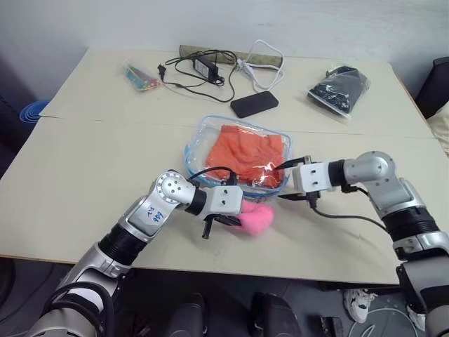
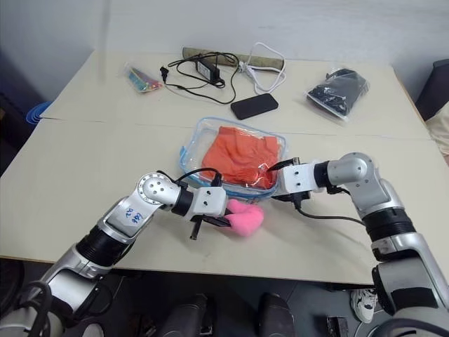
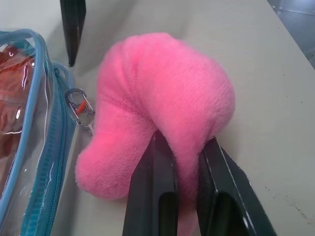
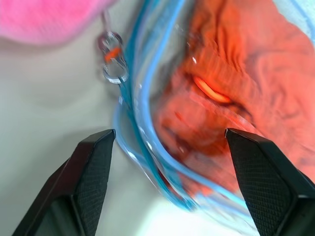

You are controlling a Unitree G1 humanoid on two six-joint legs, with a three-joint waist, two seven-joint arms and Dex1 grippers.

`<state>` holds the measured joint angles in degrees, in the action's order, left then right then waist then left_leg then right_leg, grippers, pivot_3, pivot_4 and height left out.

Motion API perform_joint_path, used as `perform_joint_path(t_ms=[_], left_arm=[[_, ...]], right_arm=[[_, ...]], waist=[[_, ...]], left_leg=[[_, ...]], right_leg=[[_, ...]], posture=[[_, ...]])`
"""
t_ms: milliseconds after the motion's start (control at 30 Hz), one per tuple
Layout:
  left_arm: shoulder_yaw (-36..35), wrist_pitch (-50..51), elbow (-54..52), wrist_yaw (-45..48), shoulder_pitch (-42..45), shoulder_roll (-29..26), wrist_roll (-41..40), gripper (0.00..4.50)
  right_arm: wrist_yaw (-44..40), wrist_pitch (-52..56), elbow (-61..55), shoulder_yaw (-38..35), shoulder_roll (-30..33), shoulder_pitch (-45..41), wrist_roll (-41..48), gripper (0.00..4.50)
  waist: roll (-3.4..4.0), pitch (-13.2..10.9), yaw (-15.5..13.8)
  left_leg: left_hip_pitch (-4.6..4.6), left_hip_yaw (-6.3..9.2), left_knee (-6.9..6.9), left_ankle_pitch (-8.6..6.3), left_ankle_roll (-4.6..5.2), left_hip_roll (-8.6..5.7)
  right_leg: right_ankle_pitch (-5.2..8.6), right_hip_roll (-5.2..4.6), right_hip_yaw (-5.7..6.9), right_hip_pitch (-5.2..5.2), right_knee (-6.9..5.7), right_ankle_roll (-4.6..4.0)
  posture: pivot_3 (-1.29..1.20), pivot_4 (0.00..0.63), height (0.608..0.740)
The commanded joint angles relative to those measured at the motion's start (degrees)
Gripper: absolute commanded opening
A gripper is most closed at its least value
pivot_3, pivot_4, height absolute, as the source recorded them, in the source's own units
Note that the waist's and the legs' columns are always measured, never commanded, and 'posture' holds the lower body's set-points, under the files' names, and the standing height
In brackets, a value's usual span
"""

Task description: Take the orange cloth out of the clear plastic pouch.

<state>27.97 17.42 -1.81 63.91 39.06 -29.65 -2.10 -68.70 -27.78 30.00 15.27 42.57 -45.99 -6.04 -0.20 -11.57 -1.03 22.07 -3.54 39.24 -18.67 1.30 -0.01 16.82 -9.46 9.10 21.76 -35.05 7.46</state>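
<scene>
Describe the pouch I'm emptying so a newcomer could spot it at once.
On the beige table, look near the middle, just behind the pink plush lump. The clear plastic pouch lies flat there, alone in having light blue trim and the orange cloth inside.

The only writing is a few blue handwritten marks on a white label (image 1: 153, 213) stuck to the left forearm, lower left of the frame; the characters are too small and skewed to read for certain.

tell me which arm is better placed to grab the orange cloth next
Right. The right gripper is open at the clear plastic pouch's near edge, facing the orange cloth. The left gripper is shut on the pink plush.
</scene>
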Motion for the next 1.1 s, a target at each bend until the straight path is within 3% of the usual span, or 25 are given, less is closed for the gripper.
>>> perform_joint_path(t_ms=[33, 333, 567, 767, 1000, 1100], left_arm=[[0.00, 0.27, 0.32, -0.08, 0.07, -0.63, 2.01, 0.31], [-0.69, 0.46, 0.88, -0.88, 0.23, -0.52, 1.97, 0.31], [-6.97, 6.70, -3.83, -3.51, -4.61, -2.59, -1.63, 0.31], [-27.19, 23.60, -16.36, -7.72, -17.17, -8.98, -13.23, 0.31], [-43.20, 29.23, -19.22, -10.56, -27.37, -15.61, -18.68, 0.31], [-46.91, 29.43, -19.17, -10.41, -29.42, -18.20, -20.39, 0.31]], right_arm=[[-1.82, -2.32, 0.41, -1.43, 1.41, -1.81, 1.77, 3.12], [-5.54, -1.48, -0.58, -1.26, 0.78, -1.13, 4.16, 0.11], [-3.82, -3.30, 0.57, -1.61, 1.58, -0.84, 2.83, 0.05], [-5.18, -8.97, 2.29, -2.97, 4.47, 0.69, 5.20, 0.05], [-6.07, -13.52, 4.64, -4.28, 6.01, 1.63, 7.64, 0.05], [-6.97, -13.72, 4.89, -4.37, 6.28, 1.90, 8.67, 0.05]], waist=[[0.00, 0.00, 0.03], [0.00, 0.00, 0.03], [0.00, 0.00, 0.34], [0.01, -0.01, 1.35], [0.01, -0.01, 1.06], [0.02, -0.02, 1.16]], left_leg=[[0.00, 0.00, 0.00, 0.00, 0.00, 0.00], [0.00, 0.00, 0.00, 0.00, 0.00, 0.01], [0.00, 0.02, 0.00, 0.00, 0.00, 0.07], [0.01, 0.50, -0.09, 0.00, 0.00, 0.12], [-0.01, 0.68, -0.02, 0.00, -0.01, 0.07], [-0.01, 0.68, -0.05, 0.00, -0.01, 0.07]], right_leg=[[0.00, 0.00, 0.00, 0.00, 0.00, 0.00], [0.00, 0.00, 0.00, 0.00, 0.00, 0.00], [0.00, 0.00, 0.01, 0.00, 0.00, 0.00], [0.01, 0.01, -0.02, 0.08, 0.05, -0.01], [0.01, -0.04, 0.04, -0.08, 0.09, -0.01], [0.01, -0.04, 0.04, -0.07, 0.12, -0.01]], posture=[[0.00, 0.150, 0.740], [0.00, 0.150, 0.740], [0.00, 0.150, 0.740], [0.00, 0.150, 0.740], [0.00, 0.150, 0.740], [0.00, 0.150, 0.740]])
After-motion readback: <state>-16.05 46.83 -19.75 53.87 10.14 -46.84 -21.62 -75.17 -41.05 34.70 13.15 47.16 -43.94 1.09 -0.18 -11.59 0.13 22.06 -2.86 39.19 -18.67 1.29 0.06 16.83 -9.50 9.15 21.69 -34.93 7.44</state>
